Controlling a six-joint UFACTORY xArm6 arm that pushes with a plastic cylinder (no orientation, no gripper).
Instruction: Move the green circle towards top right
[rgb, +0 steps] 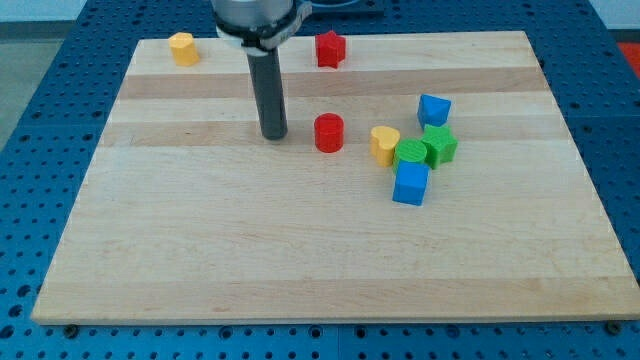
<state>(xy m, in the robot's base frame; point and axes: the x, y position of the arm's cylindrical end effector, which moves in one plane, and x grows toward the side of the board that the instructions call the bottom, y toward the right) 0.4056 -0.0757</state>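
Observation:
The green circle (409, 153) sits right of the board's middle, in a tight cluster. A yellow heart (384, 143) touches its left side, a green star-like block (440, 145) its right, and a blue cube (411, 184) lies just below it. A blue block (434, 109) lies above the cluster. My tip (274, 135) rests on the board well to the left of the green circle, just left of a red cylinder (329, 132), with a small gap between them.
A red star-like block (330, 48) lies near the board's top edge at the middle. A yellow block (182, 48) sits at the top left corner. The wooden board (300, 250) lies on a blue perforated table.

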